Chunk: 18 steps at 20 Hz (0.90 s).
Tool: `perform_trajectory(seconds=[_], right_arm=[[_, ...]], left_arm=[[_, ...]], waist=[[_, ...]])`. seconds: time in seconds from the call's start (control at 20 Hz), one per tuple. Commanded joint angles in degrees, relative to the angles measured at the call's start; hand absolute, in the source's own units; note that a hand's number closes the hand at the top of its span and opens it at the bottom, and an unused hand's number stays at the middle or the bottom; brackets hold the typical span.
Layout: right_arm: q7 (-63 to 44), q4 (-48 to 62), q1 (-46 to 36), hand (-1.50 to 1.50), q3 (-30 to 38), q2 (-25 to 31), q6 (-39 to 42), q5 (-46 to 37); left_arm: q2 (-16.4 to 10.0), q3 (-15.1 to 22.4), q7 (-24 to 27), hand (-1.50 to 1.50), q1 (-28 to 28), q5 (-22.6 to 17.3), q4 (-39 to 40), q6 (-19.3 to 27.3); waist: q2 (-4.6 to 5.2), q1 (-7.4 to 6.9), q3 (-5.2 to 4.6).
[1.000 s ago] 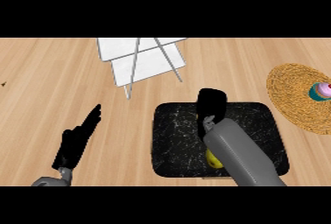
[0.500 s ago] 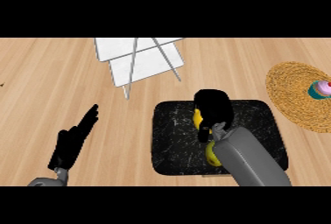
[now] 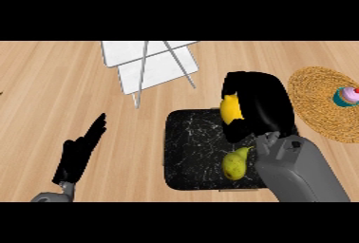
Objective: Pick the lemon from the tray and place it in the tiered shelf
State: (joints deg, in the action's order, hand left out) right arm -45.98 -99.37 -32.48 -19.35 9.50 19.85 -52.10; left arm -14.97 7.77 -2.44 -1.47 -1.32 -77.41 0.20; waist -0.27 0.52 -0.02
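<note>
My right hand (image 3: pixel 261 107) is curled round the yellow lemon (image 3: pixel 230 108) and holds it over the far edge of the black marbled tray (image 3: pixel 193 152). Only the lemon's left side shows past the fingers. The white tiered shelf (image 3: pixel 151 64) stands at the back, left of the hand, its thin metal legs crossing its two boards. My left hand (image 3: pixel 79 152) rests open at the lower left, fingers pointing up and away, well apart from tray and shelf.
A yellow-green pear (image 3: pixel 236 163) lies in the tray beside my right forearm. A round woven mat (image 3: pixel 326 102) at the right edge carries a small cupcake (image 3: pixel 346 95). Bare wooden counter lies between the tray and the shelf.
My right hand has closed on the lemon and lifted it off the tray, rising toward the view. The pear is now uncovered. The left hand has not moved.
</note>
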Motion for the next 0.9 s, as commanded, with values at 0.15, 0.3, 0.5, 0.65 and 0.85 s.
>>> perform_trajectory(seconds=[0.15, 0.3, 0.5, 0.65, 0.85], right_arm=[[-2.06, -3.66, -9.18, 1.50, 7.92, -3.88, -4.30, 0.76], [-2.40, 4.89, -19.33, 1.50, 12.38, -4.51, -3.48, 1.29], [1.85, 14.16, -25.17, 1.50, 16.77, -2.48, -6.04, 1.03], [2.93, 24.88, -33.31, 1.50, 18.19, -2.49, -9.68, -1.40], [6.32, 39.43, -39.25, 1.50, 20.49, -3.73, -17.39, -3.04]], left_arm=[[4.03, 2.26, 1.26, 0.00, -0.57, 2.47, 1.65, 1.94], [0.72, 1.29, 0.02, 0.00, 2.31, 2.32, -2.90, 0.01], [0.70, -0.88, -1.95, 0.00, -2.10, 0.54, -0.74, -2.14], [0.67, -1.11, -0.12, 0.00, -2.19, 1.47, 0.44, -1.82], [0.90, -0.87, 0.11, 0.00, -1.73, 1.32, 0.59, -2.85]], waist=[[0.26, -0.68, 0.00], [0.29, -1.56, 0.00], [0.42, -1.26, 0.00], [0.56, -1.72, -0.03], [0.80, -2.42, -0.04]])
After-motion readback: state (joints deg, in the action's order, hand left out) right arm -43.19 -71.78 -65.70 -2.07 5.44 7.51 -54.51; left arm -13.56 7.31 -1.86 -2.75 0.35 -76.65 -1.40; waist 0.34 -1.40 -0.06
